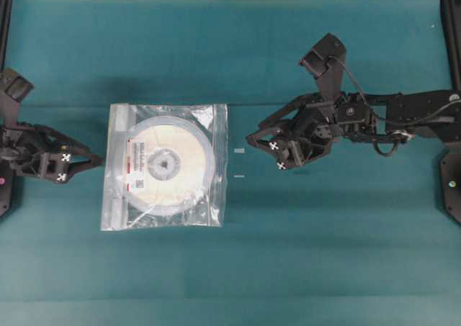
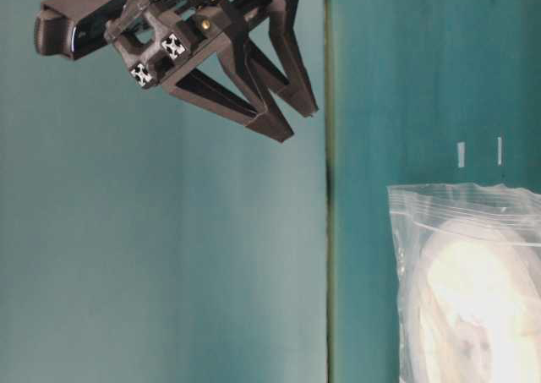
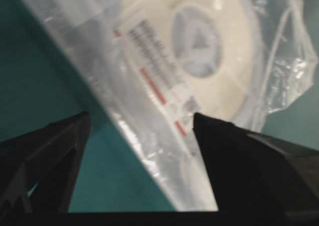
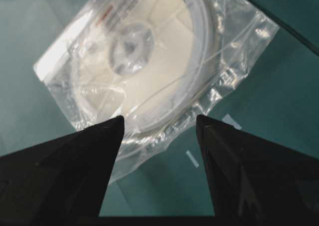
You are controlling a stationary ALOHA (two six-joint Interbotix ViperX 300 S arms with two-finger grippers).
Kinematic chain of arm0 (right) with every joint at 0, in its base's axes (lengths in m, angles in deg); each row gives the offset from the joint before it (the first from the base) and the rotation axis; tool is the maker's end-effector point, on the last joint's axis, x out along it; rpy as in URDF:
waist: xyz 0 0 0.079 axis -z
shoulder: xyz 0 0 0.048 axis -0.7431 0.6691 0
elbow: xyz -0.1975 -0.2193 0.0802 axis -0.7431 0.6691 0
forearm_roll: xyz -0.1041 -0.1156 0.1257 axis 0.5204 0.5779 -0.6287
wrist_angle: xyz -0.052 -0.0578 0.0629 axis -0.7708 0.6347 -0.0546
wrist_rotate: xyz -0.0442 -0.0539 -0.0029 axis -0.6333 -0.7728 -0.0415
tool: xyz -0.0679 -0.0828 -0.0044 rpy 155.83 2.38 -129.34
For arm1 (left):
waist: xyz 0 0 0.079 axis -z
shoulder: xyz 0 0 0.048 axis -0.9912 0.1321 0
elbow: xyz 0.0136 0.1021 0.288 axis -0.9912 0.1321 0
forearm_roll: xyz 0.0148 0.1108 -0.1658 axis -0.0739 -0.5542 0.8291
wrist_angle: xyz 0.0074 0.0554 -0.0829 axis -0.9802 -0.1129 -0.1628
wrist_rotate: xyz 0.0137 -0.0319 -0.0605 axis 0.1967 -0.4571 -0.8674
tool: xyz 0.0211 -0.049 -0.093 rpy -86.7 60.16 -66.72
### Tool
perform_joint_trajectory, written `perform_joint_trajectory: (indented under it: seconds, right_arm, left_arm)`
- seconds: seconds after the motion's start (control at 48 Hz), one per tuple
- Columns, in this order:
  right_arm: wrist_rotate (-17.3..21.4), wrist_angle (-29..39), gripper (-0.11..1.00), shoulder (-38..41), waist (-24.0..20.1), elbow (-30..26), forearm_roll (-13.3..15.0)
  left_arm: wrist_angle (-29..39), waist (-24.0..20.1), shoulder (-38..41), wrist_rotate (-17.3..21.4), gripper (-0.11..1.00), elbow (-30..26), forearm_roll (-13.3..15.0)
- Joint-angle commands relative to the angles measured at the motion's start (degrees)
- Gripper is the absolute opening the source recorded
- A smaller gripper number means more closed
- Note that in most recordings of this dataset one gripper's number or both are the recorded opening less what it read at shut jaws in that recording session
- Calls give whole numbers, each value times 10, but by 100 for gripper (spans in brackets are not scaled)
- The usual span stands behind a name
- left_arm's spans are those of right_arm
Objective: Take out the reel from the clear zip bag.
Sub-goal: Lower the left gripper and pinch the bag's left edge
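Observation:
The clear zip bag (image 1: 115,204) lies flat on the teal table, left of centre, its whitish zip strip along the left edge. The reel (image 1: 189,160) is inside it, label and grey hub facing up. My left gripper (image 1: 99,160) stands open just left of the zip edge. In the left wrist view the bag's (image 3: 149,151) edge lies between the left gripper's (image 3: 142,121) spread fingers, ungripped, with the reel (image 3: 234,71) beyond. My right gripper (image 1: 263,150) is open, raised, right of the bag. The right wrist view shows that gripper (image 4: 159,120) over the bag's (image 4: 239,46) near corner and the reel (image 4: 164,71).
Two small white tape marks (image 1: 239,151) sit on the cloth between the bag and the right gripper. In the table-level view the right gripper (image 2: 296,123) hangs well above the table, the bag (image 2: 406,222) below it. Black frame posts (image 1: 6,24) stand at the table's sides.

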Motion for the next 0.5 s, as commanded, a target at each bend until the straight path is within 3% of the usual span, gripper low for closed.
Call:
perform_joint_trajectory:
  seconds: [0.0, 0.125, 0.48]
  right_arm:
    - [4, -3, 77, -4, -3, -10, -1]
    - [5, -3, 77, -4, -8, -10, -2]
    - [5, -4, 77, -3, -11, -10, -1]
  left_arm:
    - [-29, -4, 9, -20, 90, 11, -1]
    - [-70, -4, 25, -49, 90, 33, -1]
    - [-146, -4, 142, -50, 90, 6, -1]
